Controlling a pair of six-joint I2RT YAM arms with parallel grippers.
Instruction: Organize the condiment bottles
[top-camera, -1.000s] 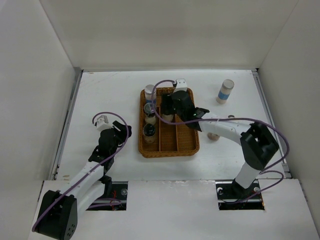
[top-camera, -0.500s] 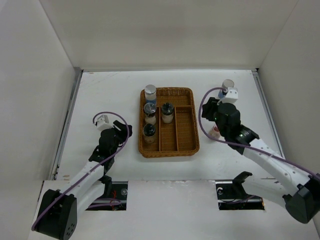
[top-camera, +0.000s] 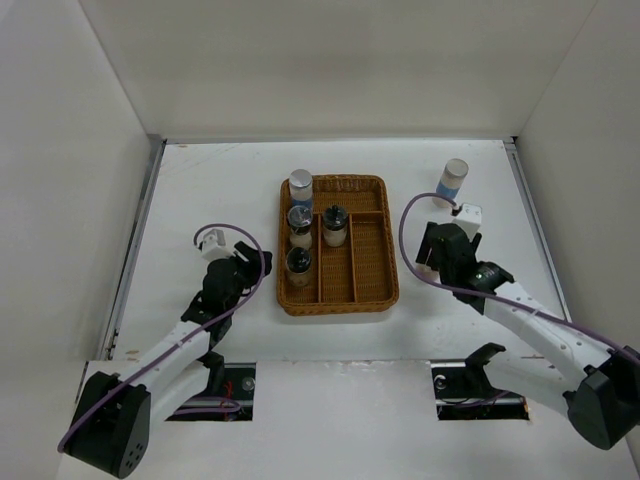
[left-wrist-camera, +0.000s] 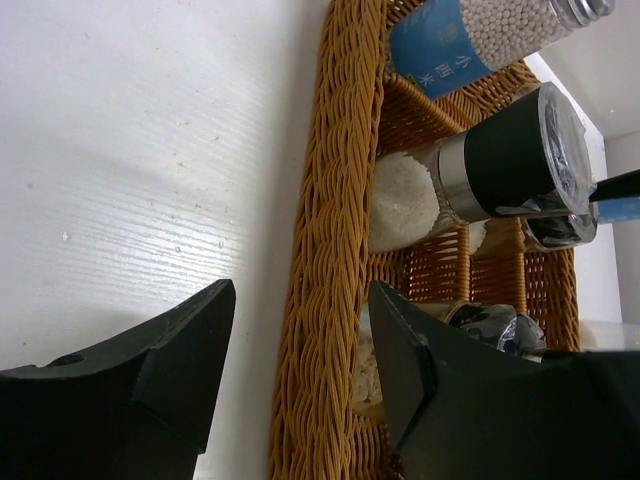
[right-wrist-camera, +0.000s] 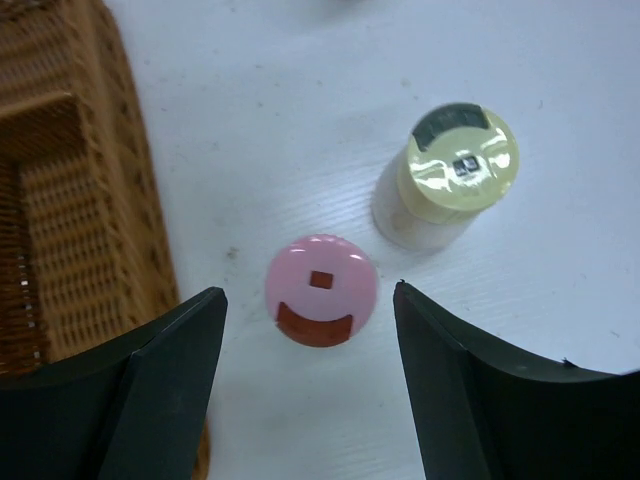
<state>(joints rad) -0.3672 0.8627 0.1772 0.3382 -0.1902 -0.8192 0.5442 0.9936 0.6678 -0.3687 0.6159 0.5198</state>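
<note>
The wicker tray (top-camera: 385, 295) holds several condiment bottles: a silver-topped one with a blue label (top-camera: 300, 184), two dark-capped jars (top-camera: 299, 218) (top-camera: 298, 262) and another jar (top-camera: 334, 224). My right gripper (top-camera: 438, 252) hangs open right of the tray, directly over a pink-capped bottle (right-wrist-camera: 322, 290) that stands on the table between the fingers (right-wrist-camera: 170, 380). A pale yellow-capped bottle (right-wrist-camera: 458, 162) stands just beyond it. A cream-capped, blue-labelled bottle (top-camera: 452, 182) stands at the back right. My left gripper (left-wrist-camera: 300, 335) is open and empty, low beside the tray's left rim (left-wrist-camera: 335, 250).
White walls enclose the table on three sides. The tray's right compartment (top-camera: 372, 260) holds nothing. Bare table lies left of the tray and along the near edge by the arm bases.
My right arm swung from above the tray to the table on its right, over the pink-capped bottle, leaving a jar in the middle compartment. The left gripper edged slightly towards the tray.
</note>
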